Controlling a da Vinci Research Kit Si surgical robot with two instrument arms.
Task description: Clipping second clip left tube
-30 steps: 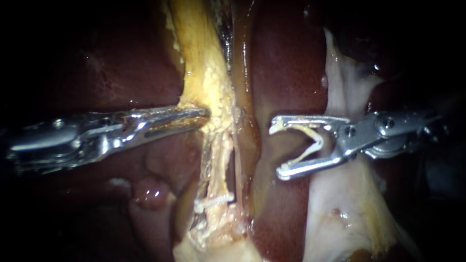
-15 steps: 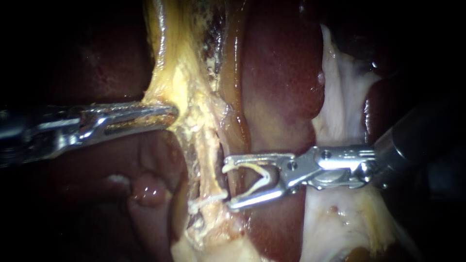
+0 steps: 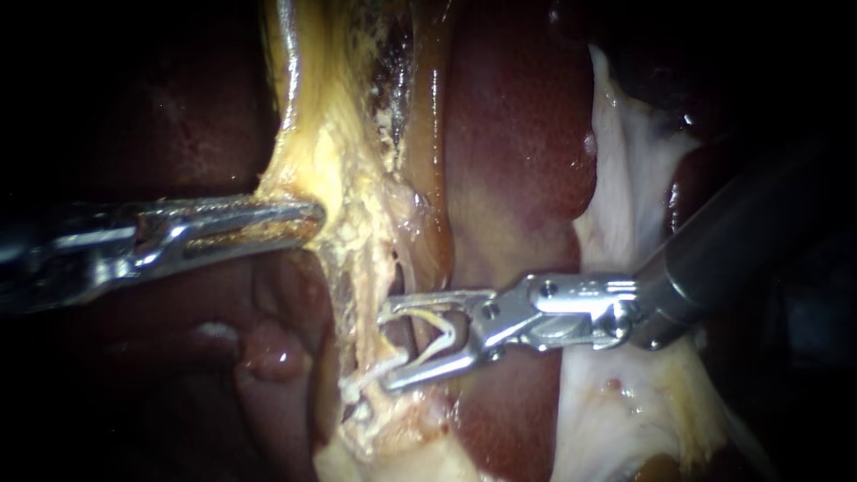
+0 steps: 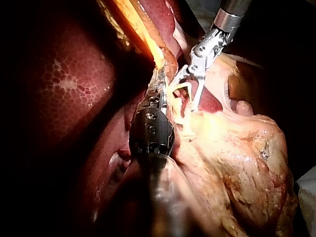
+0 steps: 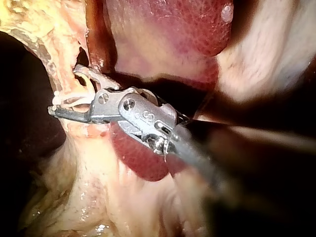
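Left tube (image 3: 364,277): pale stringy strand running downward a little left of the frame's middle. It now passes between the jaws of the right instrument (image 3: 386,348).
Right instrument: the shaft comes in from the right edge and the jaw tips are at lower centre. The jaws stand wide apart and carry a loaded clip (image 3: 439,337), touching it from both sides. They are not yet squeezed onto the tube.
Lower clip (image 3: 368,375): white, across the same tube, just under the lower jaw and very close to it.
Change: one second ago these jaws hung right of centre over the liver, apart from the tube. Since then they travelled down and to the left until they straddle it. The tube itself was drawn somewhat to the left.
Meaning: I judge the approach as nearly finished. Closing remains, once both clip legs reach past the tube.
Holder and content: there is no real container. The jaws hold the clip, and the open clip has the tube inside.
Left instrument (image 3: 314,214): comes from the left edge at mid height. Its jaws are clenched on yellow tissue (image 3: 339,174), pulling it leftward.
Liver (image 3: 518,134): dark red, behind, at upper centre.
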